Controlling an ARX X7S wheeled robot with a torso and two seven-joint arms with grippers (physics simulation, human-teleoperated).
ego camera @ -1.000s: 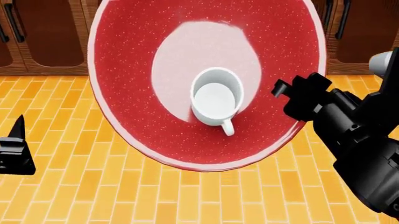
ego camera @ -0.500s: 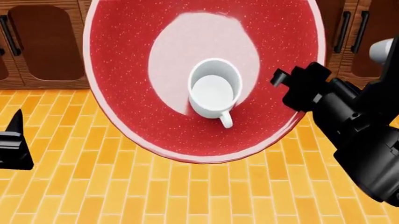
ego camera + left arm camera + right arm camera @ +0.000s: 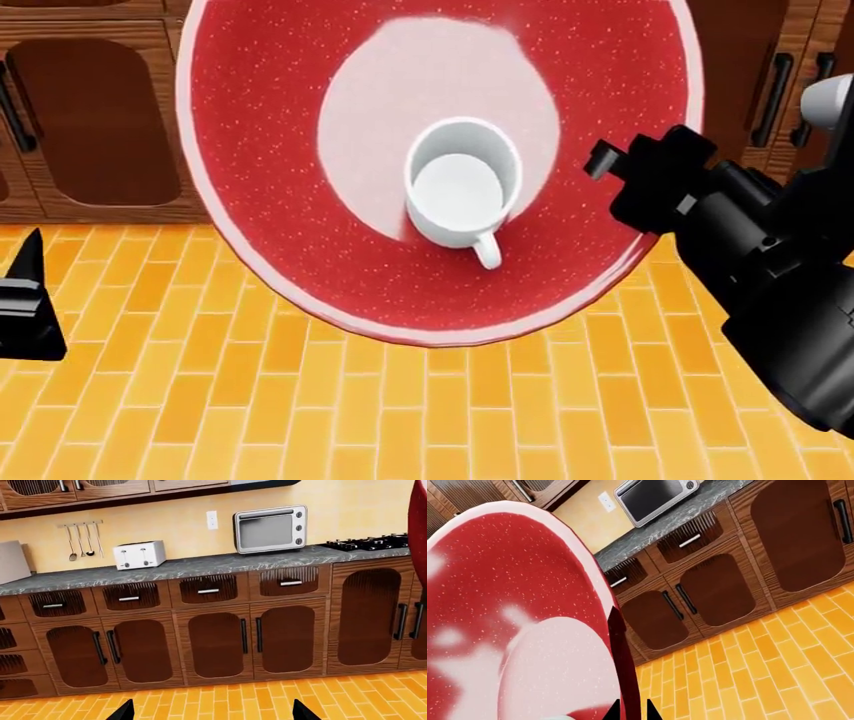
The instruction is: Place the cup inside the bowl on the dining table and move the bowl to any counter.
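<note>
Cup (image 3: 459, 198) sits upright inside the red bowl (image 3: 280, 150); my right pincer (image 3: 630, 711) clamps the bowl's rim above the floor, my left pincer (image 3: 210, 711) spread, holding nothing.

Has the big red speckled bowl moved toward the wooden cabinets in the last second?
Yes. The red speckled bowl is closer to the brown wooden cabinets, which now reach lower in the head view.

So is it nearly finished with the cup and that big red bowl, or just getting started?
About two-thirds through, I'd say. Done: the cup already sits inside the bowl. In hand: the right gripper pinches the bowl's rim, holding it in the air above the tiled floor. Left: setting it on the counter ahead. The left gripper is open and empty.
</note>
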